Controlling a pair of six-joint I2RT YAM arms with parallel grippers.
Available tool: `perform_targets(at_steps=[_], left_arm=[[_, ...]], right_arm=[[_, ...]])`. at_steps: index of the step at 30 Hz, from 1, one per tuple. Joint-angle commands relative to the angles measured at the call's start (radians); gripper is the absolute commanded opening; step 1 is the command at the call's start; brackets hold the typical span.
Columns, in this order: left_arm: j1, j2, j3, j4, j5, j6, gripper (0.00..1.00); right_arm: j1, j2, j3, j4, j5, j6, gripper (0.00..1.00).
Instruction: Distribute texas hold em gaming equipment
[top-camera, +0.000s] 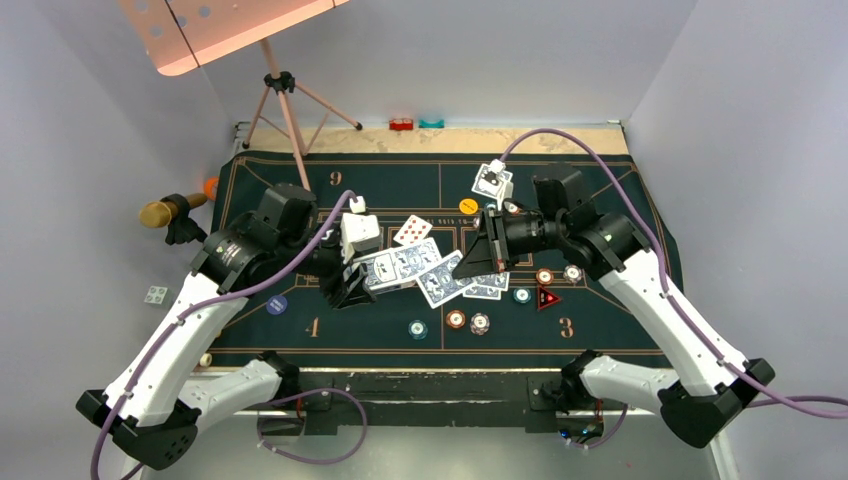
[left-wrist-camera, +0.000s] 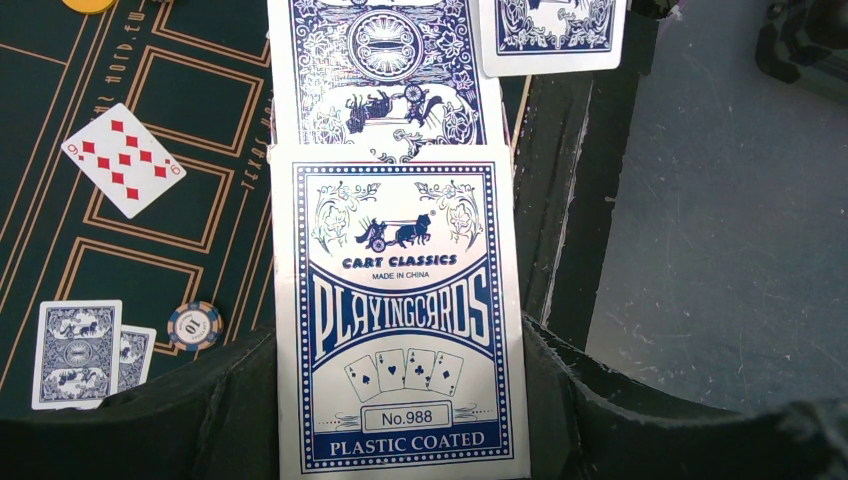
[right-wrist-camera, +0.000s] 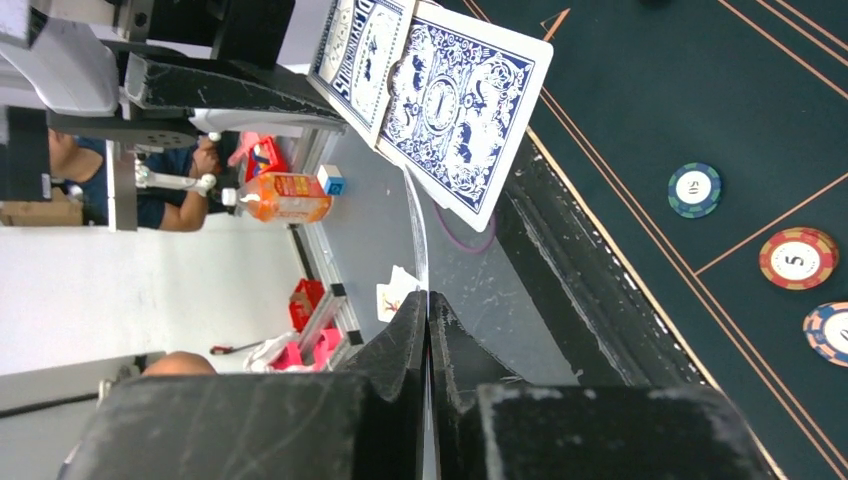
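My left gripper (top-camera: 350, 285) (left-wrist-camera: 400, 400) is shut on a blue-and-white playing card box (left-wrist-camera: 400, 320) (top-camera: 385, 268), held above the green mat (top-camera: 600, 200). One blue-backed card (left-wrist-camera: 385, 70) (right-wrist-camera: 450, 110) sticks out of the box's open end. My right gripper (top-camera: 470, 268) (right-wrist-camera: 428, 300) is shut on a thin card seen edge-on between its fingers, right beside the box. More blue-backed cards (top-camera: 487, 288) lie under it. A face-up diamonds card (top-camera: 412, 230) (left-wrist-camera: 123, 160) lies on the mat. Striped chips (top-camera: 456, 319) (right-wrist-camera: 797, 258) and a red triangle marker (top-camera: 547, 298) lie near front right.
A yellow disc (top-camera: 467, 206) and a blue disc (top-camera: 277, 305) lie on the mat. Two cards (top-camera: 492, 182) rest at the back. A tripod stand (top-camera: 283, 85) rises at back left, with a gold-tipped object (top-camera: 165, 212) off the mat's left edge. Red and teal blocks (top-camera: 415, 124) sit at the far edge.
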Motion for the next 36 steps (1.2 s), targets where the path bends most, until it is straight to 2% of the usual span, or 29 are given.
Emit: perform_targets(at_steps=[1,9,17,21,23,25,27,31,36], left_arm=[[0.008,-0.014,0.03,0.038,0.039,-0.005,0.0],[0.01,-0.018,0.023,0.038,0.039,-0.003,0.0],[0.011,-0.029,0.016,0.037,0.039,-0.003,0.0],[0.012,-0.039,0.012,0.032,0.039,-0.001,0.0],[0.012,-0.043,0.003,0.032,0.041,0.0,0.0],[0.013,-0.047,-0.003,0.029,0.045,0.001,0.0],[0.013,-0.05,-0.008,0.024,0.048,0.006,0.0],[0.013,-0.062,-0.016,0.003,0.053,0.02,0.0],[0.013,-0.077,-0.027,-0.015,0.051,0.032,0.0]], right_arm=[[-0.007,-0.019,0.036,0.031,-0.014,0.017,0.0],[-0.021,-0.02,0.093,0.024,-0.047,0.024,0.0],[-0.052,-0.039,0.214,0.164,-0.125,0.091,0.0],[-0.088,-0.006,0.28,0.157,-0.106,0.089,0.0],[-0.109,0.016,0.329,0.121,-0.019,0.057,0.0],[-0.111,0.07,0.409,-0.002,0.163,-0.013,0.0],[-0.111,0.128,0.453,-0.052,0.324,-0.055,0.0],[-0.111,0.247,0.482,-0.056,0.606,-0.134,0.0],[-0.108,0.476,0.597,-0.074,0.843,-0.224,0.0]])
